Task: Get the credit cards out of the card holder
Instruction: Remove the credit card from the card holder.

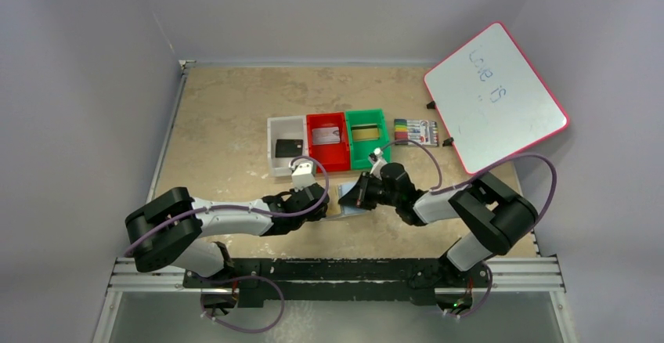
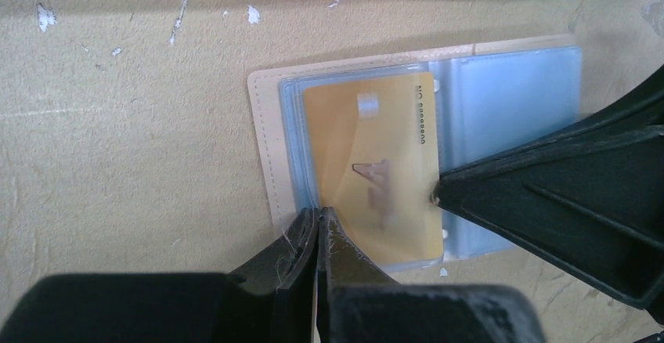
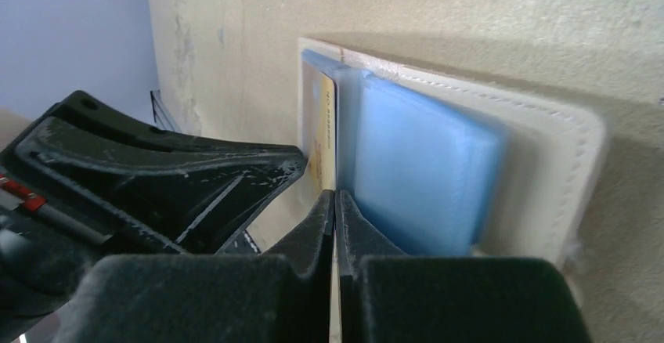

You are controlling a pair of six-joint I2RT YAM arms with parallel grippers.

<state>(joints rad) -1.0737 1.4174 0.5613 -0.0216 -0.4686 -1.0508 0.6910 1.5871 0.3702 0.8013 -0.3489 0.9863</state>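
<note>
Easing the gold card (image 2: 368, 171) from the card holder (image 2: 265, 147) just ahead of my tips. My right claw (image 3: 335, 202) is closed at the card's edge and my left claw (image 2: 319, 219) is closed, seemingly pinning the holder. Next, I'd drag the card clear.

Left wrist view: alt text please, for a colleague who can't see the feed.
An open tan card holder lies flat on a beige table, a gold card in one clear-blue pocket. The shut left claw sits at the pocket's near edge, and the right claw reaches in from the right, its tip at the card's edge.
</note>
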